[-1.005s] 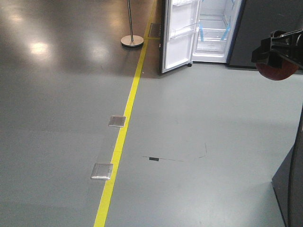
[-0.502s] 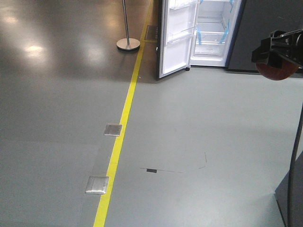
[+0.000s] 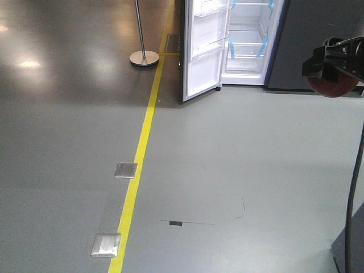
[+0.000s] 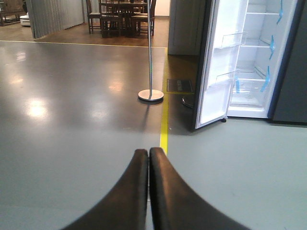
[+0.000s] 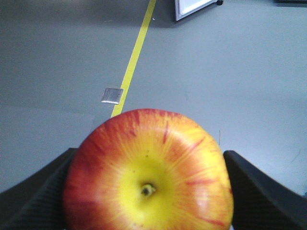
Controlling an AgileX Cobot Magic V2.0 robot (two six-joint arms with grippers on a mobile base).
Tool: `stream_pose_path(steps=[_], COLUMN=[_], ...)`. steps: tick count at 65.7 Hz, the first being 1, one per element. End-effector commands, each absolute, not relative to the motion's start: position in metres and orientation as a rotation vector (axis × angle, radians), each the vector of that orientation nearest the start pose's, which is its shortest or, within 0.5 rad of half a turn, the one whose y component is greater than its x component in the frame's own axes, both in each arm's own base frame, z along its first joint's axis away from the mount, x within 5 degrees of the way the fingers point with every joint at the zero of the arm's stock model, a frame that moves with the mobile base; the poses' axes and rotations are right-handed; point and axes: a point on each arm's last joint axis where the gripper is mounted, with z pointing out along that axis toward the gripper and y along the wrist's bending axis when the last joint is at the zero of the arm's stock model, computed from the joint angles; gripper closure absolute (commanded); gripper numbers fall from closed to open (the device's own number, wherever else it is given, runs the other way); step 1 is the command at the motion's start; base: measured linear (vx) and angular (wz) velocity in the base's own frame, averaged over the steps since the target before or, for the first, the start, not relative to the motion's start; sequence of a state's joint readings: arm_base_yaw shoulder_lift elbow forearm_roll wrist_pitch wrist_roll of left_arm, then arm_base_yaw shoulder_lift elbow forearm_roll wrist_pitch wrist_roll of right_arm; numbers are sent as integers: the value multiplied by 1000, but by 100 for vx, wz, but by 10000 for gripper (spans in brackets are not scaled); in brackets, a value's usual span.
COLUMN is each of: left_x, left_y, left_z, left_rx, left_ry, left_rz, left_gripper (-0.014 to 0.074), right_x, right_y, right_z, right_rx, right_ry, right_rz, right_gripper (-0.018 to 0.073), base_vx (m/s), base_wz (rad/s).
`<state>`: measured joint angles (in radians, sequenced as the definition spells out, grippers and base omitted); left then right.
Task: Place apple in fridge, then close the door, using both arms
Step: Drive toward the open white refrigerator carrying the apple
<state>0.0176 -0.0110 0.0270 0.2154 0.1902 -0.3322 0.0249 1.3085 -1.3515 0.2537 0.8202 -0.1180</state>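
Apple (image 5: pixel 148 172) clamped in right tool (image 3: pixel 334 67), fridge (image 3: pixel 245 51) door (image 3: pixel 201 63) open ahead.

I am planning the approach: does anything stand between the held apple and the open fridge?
Nothing visible. The floor between the apple in the right gripper and the fridge is bare; the door hangs open at the left, and the stanchion pole stands beyond the yellow line, aside.

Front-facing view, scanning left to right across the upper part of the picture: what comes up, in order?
The stanchion pole → the open door → the white inside of the fridge → the right gripper holding the apple.
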Motion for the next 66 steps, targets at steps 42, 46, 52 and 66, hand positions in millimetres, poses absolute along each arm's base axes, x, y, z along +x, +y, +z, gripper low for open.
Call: stream_pose_path(steps=[42, 46, 52, 66], left_x=[56, 56, 56, 56], left_y=[3, 3, 3, 3], left_z=[190, 190, 190, 190], left_rx=[-137, -137, -137, -137], left_ry=[1611, 1611, 1611, 1611], left_rz=[-65, -65, -65, -65], left_gripper=[603, 603, 603, 603], right_x=[273, 273, 273, 273], right_y=[22, 22, 22, 22], right_z=[428, 428, 428, 428], right_rx=[-61, -61, -61, -61], right_ry=[2110, 2110, 2110, 2110], right_rz=[242, 242, 242, 242], right_gripper=[410, 410, 410, 410], base_vx=[21, 21, 21, 21], base_wz=[-6, -3, -3, -3])
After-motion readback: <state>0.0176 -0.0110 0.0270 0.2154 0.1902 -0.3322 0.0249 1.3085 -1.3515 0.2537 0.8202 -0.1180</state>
